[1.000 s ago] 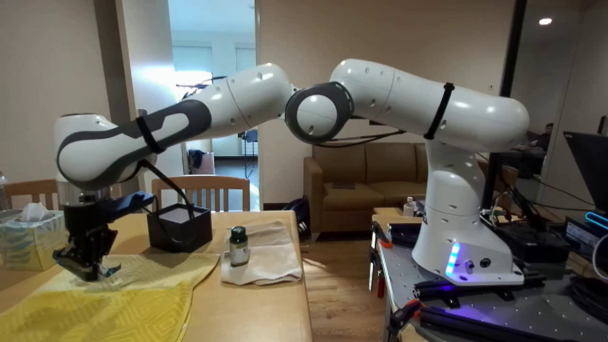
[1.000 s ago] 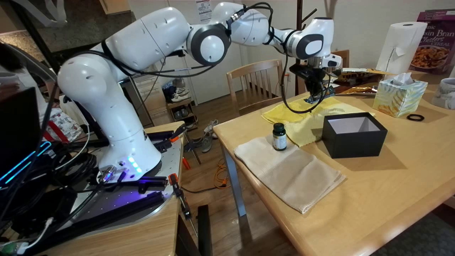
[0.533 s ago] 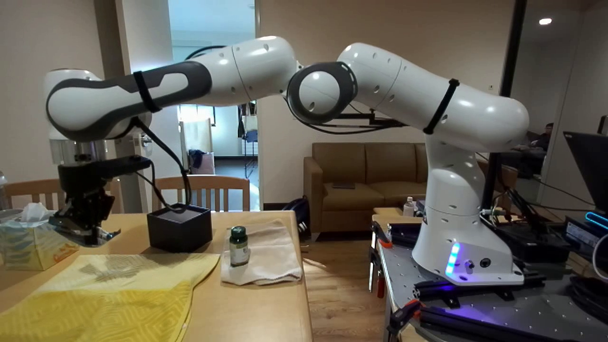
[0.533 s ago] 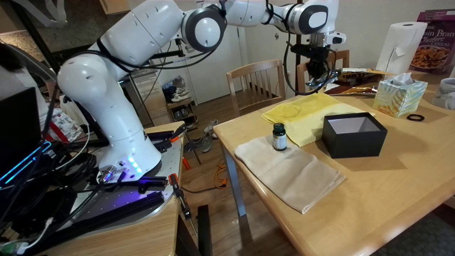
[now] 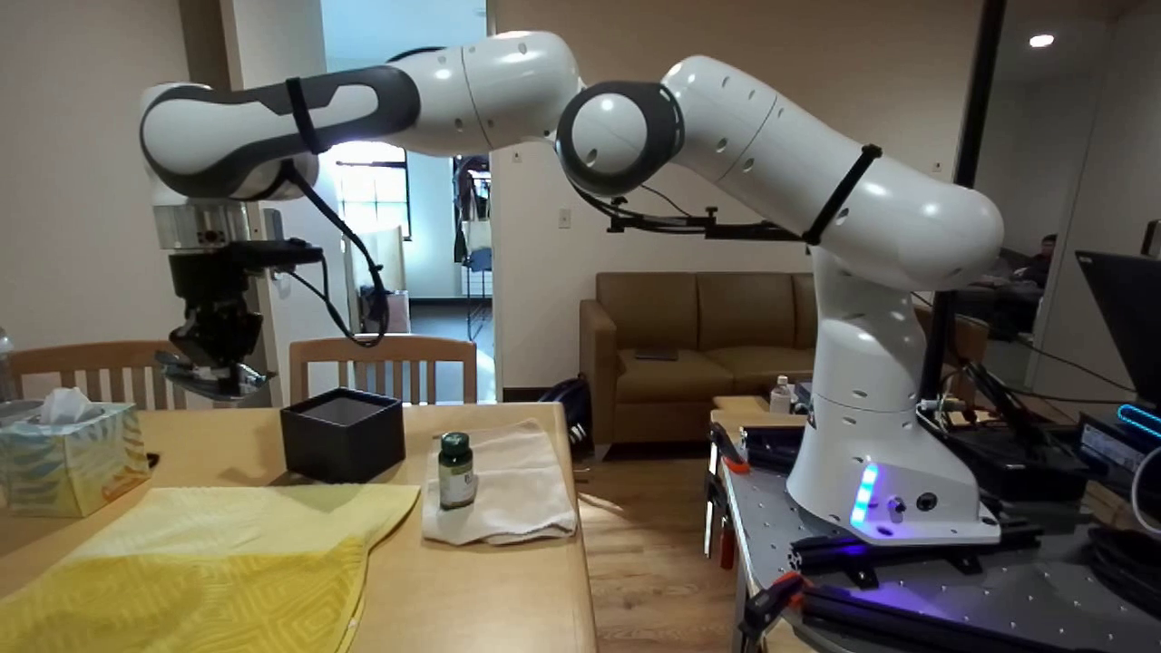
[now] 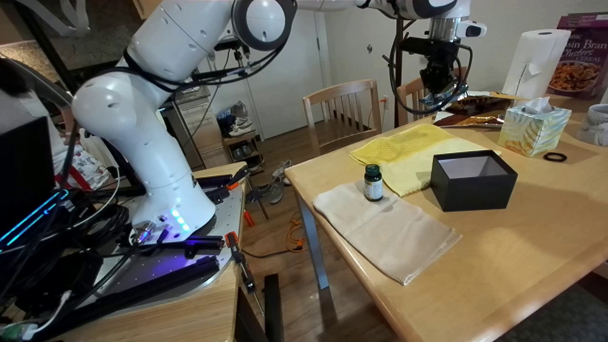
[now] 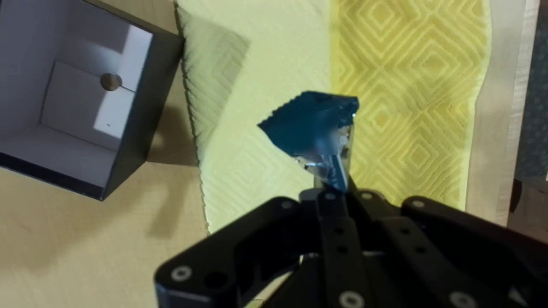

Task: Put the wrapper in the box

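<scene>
Up over desk (image 6: 498, 256), gripper (image 7: 337, 192) pinching wrapper (image 7: 306, 122), blue-silver end sticking out. Grasp, lift look done. Not over black box (image 6: 475, 191) yet, off to its side. Remaining, I'd guess: carry across, lower, release.

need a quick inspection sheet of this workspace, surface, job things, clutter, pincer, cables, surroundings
Surface: wooden table, with a yellow cloth and a beige cloth lying on it.
Job's things: open-topped black box on the table; crumpled wrapper held aloft in the pincer, not yet inside.
Clutter: green-capped bottle upright on the beige cloth; tissue box, black ring near it; paper towel roll, cereal box.
Pincer: shut on the wrapper.
Cables: black cable looping beside the pincer; orange cord on the floor.
Surroundings: brown couch, wooden chairs.
</scene>
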`<act>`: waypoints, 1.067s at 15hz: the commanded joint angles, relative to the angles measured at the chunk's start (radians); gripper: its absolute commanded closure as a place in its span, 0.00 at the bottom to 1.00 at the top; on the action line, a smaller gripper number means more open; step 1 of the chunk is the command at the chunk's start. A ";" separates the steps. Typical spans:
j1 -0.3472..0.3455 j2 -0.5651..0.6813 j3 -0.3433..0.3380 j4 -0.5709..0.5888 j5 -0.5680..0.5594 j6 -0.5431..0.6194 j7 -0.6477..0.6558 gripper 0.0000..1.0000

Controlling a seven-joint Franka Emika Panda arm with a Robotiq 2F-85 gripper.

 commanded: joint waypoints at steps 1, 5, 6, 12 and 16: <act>-0.053 -0.097 0.016 -0.161 0.025 0.018 -0.068 0.99; -0.110 -0.173 0.021 -0.343 0.055 0.083 -0.097 0.99; -0.126 -0.190 0.024 -0.385 0.066 0.102 -0.106 0.99; -0.222 -0.304 0.050 -0.656 0.136 0.271 -0.137 0.99; -0.243 -0.407 0.035 -0.839 0.141 0.364 -0.161 0.99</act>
